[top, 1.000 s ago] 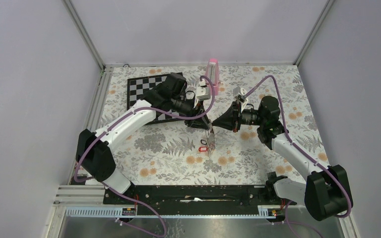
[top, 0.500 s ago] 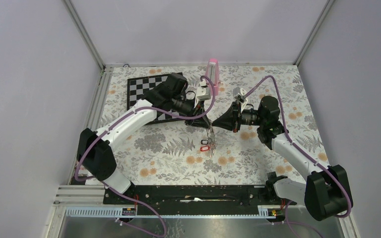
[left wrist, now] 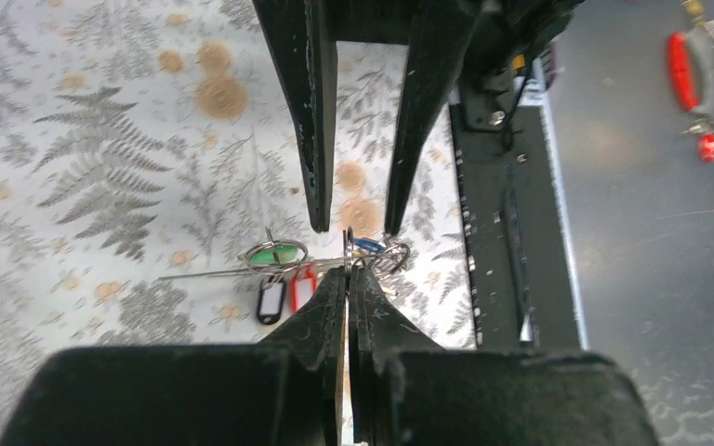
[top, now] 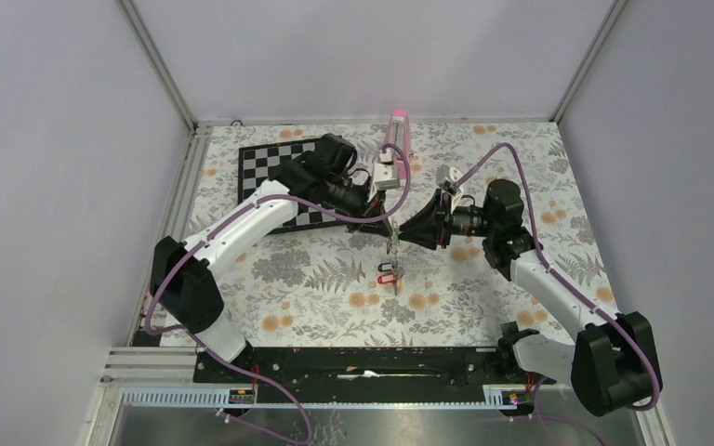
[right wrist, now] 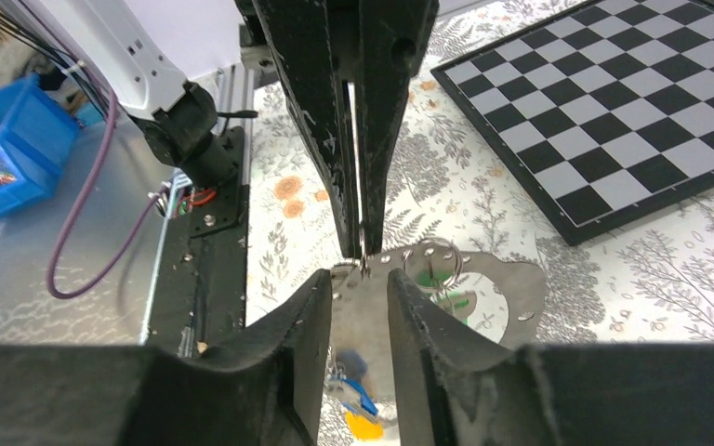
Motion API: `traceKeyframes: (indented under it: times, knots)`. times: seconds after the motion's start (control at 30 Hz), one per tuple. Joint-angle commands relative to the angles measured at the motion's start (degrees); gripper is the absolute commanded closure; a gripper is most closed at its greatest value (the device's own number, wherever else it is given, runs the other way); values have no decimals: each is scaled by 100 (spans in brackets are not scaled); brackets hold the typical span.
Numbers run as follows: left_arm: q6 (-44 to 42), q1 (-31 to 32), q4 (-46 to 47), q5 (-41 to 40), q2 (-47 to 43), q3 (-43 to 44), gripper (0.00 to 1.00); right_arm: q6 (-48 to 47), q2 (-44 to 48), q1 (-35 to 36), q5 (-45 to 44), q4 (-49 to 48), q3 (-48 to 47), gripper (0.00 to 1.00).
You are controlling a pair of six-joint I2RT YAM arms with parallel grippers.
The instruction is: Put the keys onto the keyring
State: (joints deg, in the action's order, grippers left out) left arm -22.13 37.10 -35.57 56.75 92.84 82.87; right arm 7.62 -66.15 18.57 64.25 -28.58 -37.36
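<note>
Since the frame a second back, left jaws have gone from part-open to together and right jaws from together to apart; the hanging bunch has shifted slightly toward the right arm's side. Reads as a mid-air hand-over. Nearest the arm bases, over the floral-cloth desk (top: 297,288), hangs the bunch of small metal keys with oval plastic tags (top: 389,274); whether the lowest tags touch the cloth I cannot tell. Left wrist view gives a red tag (left wrist: 304,288), black tag (left wrist: 270,302), green tag (left wrist: 276,255) and blue tag (left wrist: 368,245); right wrist view adds a yellow tag (right wrist: 364,425). Just above them, left jaws are clamped at their very tips on the thin grey-silver wire keyring (left wrist: 347,245), seen edge-on. Right jaws stand apart on either side of the same spot, not touching it as far as I can see. Farther back are a black-and-white chessboard (top: 270,172) and a pink upright box (top: 397,130) at the far edge, both well apart from the work. Risks, my judgement: the hold is a tip pinch on floppy wire carrying the whole bunch, so a small twist or jolt could let it slip and drop everything. Right jaws straddle the wire closely; backing out at an angle could snag it, or the small split ring (right wrist: 434,255), and drag it from the pinch. The wire's open end I cannot find.
</note>
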Motion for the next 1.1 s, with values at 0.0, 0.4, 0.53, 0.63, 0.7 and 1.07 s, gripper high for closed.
traceKeyframes:
  times: [0.0, 0.4, 0.53, 0.63, 0.7, 1.07]
  knots:
    - [-1391, 322, -1403, -1188, -167, 781, 100, -972, 257, -81, -151, 831, -412, 60]
    - [-1690, 1319, -2622, -3399, 308, 2029, 98, -1549, 275, 48, 129, 1322, -458, 48]
    - [-1545, 1350, -2620, -3320, 431, 2183, 99, -1528, 228, 182, 196, 1273, -414, 48]
    - [-1481, 1360, -2598, -3311, 472, 2216, 99, -1511, 184, 261, 236, 1250, -399, 48]
    - [-1453, 1361, -2543, -3289, 464, 2201, 100, -1521, 152, 308, 198, 1221, -380, 48]
    - [-1344, 1358, -2421, -3047, 431, 2192, 100, -1308, 6, 401, 101, 920, -278, 62]
